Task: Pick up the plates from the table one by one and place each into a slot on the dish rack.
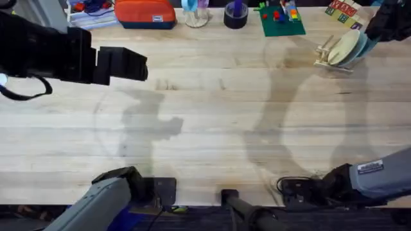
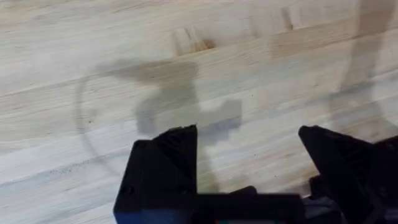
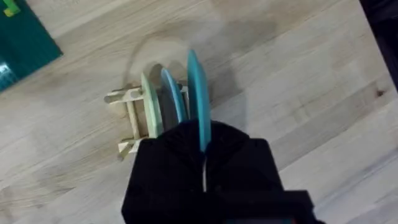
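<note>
Dish rack (image 1: pixel 334 52) sits at about 2 o'clock on the table (image 1: pixel 212 128), far right corner, three plates standing on edge in its slots: cream plate (image 3: pixel 149 102), pale blue plate (image 3: pixel 173 99), bright cyan plate (image 3: pixel 198 93). Right gripper (image 3: pixel 204 146) is at the rack, fingers pinched on the cyan plate's rim, plate upright between the dowels just beside the pale blue one. No plates lie flat on the bare planks, so this looks like the last placement, release step. Next move likely calls for parting the fingers and backing away along the plate's plane without tipping the neighbours or dragging the light rack. Left gripper (image 2: pixel 249 162) hangs over bare wood around 10 o'clock, fingers apart, holding nothing. Green baseplate (image 1: pixel 281 20) sits at 12 to 1 o'clock, well apart from the rack.
</note>
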{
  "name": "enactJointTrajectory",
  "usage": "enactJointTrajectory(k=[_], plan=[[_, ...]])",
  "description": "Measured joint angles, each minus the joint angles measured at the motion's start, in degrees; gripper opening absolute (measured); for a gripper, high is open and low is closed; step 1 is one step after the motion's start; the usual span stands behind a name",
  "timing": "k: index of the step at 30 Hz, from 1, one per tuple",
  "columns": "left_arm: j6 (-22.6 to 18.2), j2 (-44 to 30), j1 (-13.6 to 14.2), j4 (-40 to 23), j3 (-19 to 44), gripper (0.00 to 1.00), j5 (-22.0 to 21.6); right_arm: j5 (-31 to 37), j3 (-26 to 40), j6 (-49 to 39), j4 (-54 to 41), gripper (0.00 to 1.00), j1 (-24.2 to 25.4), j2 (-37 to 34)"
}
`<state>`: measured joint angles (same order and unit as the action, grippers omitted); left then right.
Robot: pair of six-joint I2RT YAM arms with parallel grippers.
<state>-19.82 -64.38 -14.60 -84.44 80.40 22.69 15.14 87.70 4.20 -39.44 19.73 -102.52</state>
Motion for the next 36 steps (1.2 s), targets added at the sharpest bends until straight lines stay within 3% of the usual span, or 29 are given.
enactJointTrajectory(k=[24,30,36], plan=[[-0.01,0.00,0.01,0.00,0.00,0.994,-0.01,0.04,-0.28,0.01,-0.50,0.030,0.02,-0.35],[-0.01,0.00,0.01,0.00,0.00,0.994,0.01,0.07,-0.28,-0.03,-0.44,0.153,0.02,-0.35],[-0.01,0.00,0.01,0.00,0.00,0.993,0.01,0.09,-0.28,-0.01,-0.50,0.162,0.02,-0.35]])
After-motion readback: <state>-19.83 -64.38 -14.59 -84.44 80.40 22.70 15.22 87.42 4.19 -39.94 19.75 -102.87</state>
